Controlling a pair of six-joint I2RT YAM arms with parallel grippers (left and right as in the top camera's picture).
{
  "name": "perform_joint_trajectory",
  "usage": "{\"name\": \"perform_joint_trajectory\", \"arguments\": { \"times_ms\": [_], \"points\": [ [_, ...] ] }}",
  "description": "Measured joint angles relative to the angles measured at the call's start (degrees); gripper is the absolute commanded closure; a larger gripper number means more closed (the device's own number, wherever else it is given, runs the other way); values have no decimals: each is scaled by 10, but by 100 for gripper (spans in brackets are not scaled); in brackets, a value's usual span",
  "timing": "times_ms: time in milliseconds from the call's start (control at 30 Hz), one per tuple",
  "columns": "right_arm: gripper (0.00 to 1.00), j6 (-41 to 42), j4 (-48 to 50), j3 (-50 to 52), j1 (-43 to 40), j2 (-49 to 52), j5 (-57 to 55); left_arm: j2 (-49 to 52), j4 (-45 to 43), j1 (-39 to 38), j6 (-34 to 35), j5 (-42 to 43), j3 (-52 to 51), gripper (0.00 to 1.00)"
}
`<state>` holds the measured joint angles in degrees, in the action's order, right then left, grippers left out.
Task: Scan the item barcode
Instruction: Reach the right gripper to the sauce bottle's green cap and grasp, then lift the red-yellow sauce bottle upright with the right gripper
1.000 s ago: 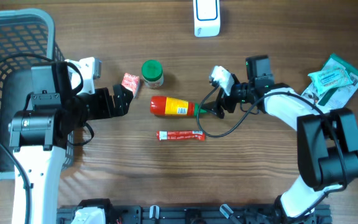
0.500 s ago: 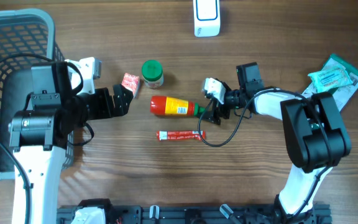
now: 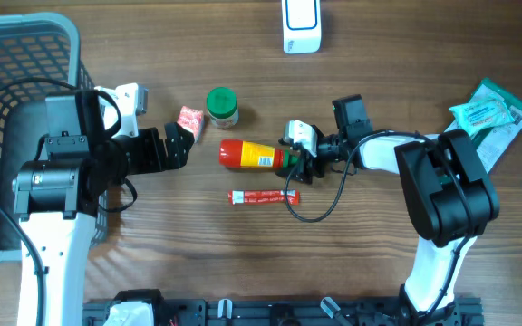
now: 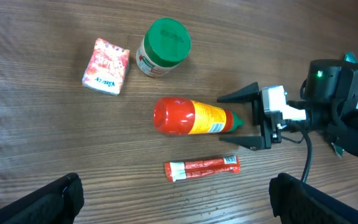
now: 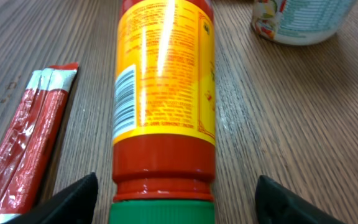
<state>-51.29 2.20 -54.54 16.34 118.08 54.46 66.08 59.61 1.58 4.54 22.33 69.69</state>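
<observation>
Glossy cylindrical red sauce bottle [image 4: 191,117] lying on the wood-grain table [image 4: 73,149]; right gripper [image 4: 224,121] spread, straddling its ribbed green cap [image 5: 161,213]; left gripper [image 3: 182,145] wide apart.

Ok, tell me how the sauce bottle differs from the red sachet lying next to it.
The sauce bottle is thick and round, with a yellow label and green cap; the red sachet is thin and flat. The bottle's cap lies between the fingers of the open right gripper; the sachet lies clear of them. Both are red, lying roughly parallel.
</observation>
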Motion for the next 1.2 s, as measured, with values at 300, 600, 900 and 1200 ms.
{"name": "perform_joint_trajectory", "arguments": {
  "times_ms": [300,600,900,1200],
  "points": [
    [45,2,11,0,0,9,8,0,0,0,0,0,0,0],
    [65,2,18,0,0,14,15,0,0,0,0,0,0,0],
    [93,12,31,1,0,19,31,0,0,0,0,0,0,0],
    [96,173,173,5,0,26,91,0,0,0,0,0,0,0]
  ]
}}
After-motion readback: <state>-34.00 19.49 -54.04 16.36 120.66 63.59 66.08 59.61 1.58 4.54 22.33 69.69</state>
